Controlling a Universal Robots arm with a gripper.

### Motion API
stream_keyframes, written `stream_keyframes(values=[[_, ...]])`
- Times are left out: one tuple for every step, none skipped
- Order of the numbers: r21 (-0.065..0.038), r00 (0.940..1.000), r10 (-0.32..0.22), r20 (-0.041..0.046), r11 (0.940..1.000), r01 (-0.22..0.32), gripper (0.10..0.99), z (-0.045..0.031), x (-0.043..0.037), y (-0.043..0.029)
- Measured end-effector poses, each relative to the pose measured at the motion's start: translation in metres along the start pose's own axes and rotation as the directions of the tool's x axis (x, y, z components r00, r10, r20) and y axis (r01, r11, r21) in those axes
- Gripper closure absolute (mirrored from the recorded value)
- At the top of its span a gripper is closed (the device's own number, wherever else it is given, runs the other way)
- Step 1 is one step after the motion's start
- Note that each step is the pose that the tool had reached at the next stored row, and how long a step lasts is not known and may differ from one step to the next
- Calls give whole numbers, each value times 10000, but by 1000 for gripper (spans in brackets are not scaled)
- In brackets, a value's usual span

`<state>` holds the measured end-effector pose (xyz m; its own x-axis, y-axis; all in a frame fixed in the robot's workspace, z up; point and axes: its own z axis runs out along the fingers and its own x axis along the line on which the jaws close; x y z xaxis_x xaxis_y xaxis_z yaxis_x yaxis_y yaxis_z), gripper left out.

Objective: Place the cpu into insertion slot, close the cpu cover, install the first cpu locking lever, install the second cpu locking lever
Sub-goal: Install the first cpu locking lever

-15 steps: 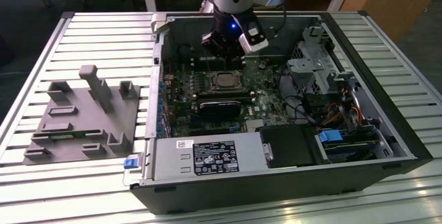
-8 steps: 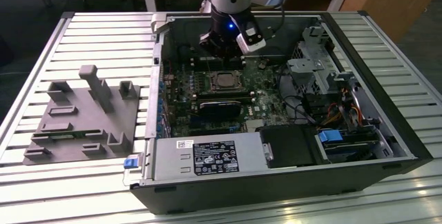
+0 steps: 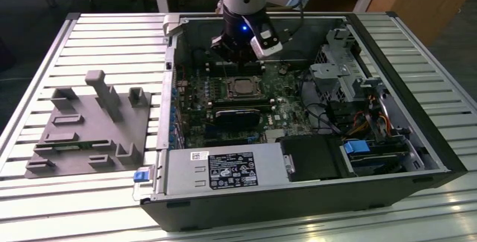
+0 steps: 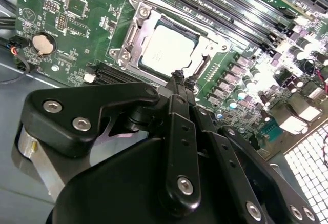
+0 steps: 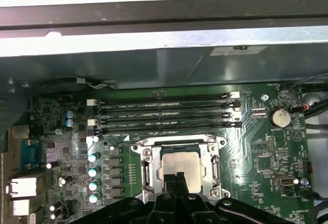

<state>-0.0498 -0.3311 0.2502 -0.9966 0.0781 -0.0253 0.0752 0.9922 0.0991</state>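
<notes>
Your cpu sits in the insertion slot, and the cpu cover looks closed over it. Your tool, clenched and empty, is poised at the cover's edge. Whether the cover is locked down isn't clear.

Room above cpu open; memory slots beside, case wall beyond.

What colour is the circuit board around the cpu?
Green; the circuit board around the cpu shows best in the second wrist view.
</notes>
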Motion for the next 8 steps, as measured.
stream_keyframes(values=[[0,10000,0,0,10000,0,984,0,8,-1],[0,10000,0,0,10000,0,984,-1,17,-1],[0,10000,0,0,10000,0,984,-1,26,-2],[0,10000,0,0,10000,0,984,-1,36,-3],[0,10000,0,0,10000,0,984,-1,47,-4],[0,10000,0,0,10000,0,984,-2,59,-5],[1,10000,-1,0,10000,1,984,-3,74,-6],[1,10000,-1,1,10000,1,984,-3,91,-7]])
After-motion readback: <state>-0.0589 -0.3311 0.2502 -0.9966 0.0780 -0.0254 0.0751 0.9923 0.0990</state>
